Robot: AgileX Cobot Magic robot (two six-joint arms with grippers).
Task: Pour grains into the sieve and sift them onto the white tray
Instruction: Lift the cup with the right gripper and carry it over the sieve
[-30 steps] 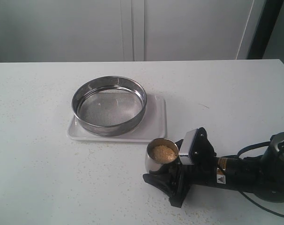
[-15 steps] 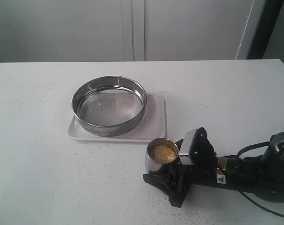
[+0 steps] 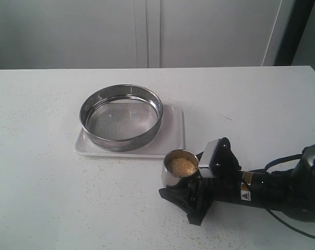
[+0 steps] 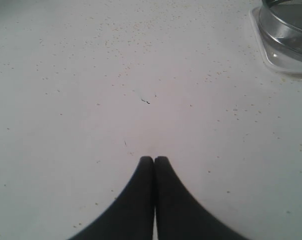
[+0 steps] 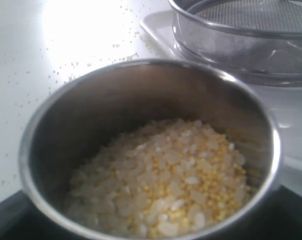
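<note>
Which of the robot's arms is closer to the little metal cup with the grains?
Right. The right fingers grip the cup on both sides. The left fingers, pressed shut, hang over the table; their camera shows the tray corner but no cup.

Open table [image 3: 37, 182] extends across the exterior view's left side and near edge. The sieve [image 3: 121, 117] stands on the white tray [image 3: 174, 136], covering most of it. The steel cup [image 3: 173, 177], close to the tray's near right corner, and the right arm [image 3: 261, 190] behind it obstruct that side.
</note>
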